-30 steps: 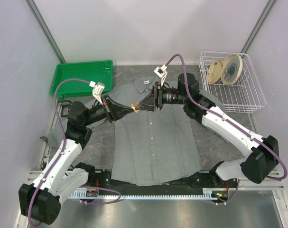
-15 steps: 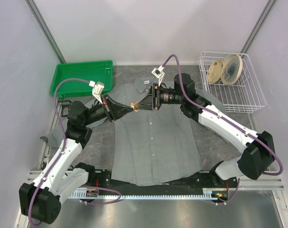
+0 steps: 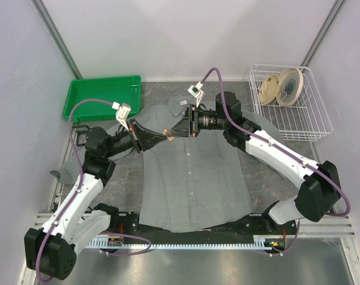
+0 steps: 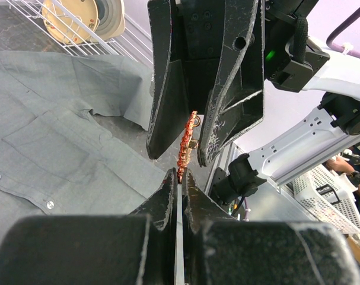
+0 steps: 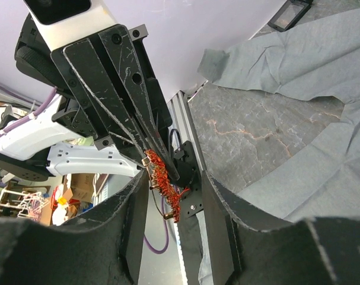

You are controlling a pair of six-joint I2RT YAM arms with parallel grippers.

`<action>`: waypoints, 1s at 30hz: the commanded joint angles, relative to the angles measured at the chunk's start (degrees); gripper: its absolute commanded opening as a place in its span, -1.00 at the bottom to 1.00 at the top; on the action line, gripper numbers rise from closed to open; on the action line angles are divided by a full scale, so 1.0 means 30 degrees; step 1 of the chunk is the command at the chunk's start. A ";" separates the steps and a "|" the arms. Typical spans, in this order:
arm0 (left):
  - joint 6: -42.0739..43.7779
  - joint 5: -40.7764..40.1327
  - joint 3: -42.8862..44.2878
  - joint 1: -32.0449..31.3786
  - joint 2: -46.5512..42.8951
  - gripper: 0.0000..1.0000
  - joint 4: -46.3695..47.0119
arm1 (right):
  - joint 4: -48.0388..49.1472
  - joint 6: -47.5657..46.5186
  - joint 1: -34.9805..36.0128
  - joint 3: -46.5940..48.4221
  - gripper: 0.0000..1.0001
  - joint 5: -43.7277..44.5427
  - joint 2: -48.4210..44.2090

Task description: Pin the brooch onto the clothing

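The brooch (image 3: 166, 133), a tiny orange-red piece of twisted wire-like work, stands edge-on in the air, pinched at its lower end by the closed tips of the left gripper (image 3: 161, 135), above the clothing's (image 3: 191, 178) upper chest near the collar. The clothing is a grey button-up shirt lying flat, front up and buttoned, collar at the far side and hem toward the near table edge.

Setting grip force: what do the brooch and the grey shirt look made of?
The brooch: orange-red, beaded or wire-worked look with brassy glints; probably metal, but I can't be sure. The grey shirt: matte woven cloth, softly creased and draping flat.
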 commanded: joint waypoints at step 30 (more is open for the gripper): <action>-0.0567 0.0479 0.0316 0.0261 0.0019 -0.96 0.1040 | -0.1971 -0.3762 0.0349 0.1436 -0.53 0.0330 -0.0010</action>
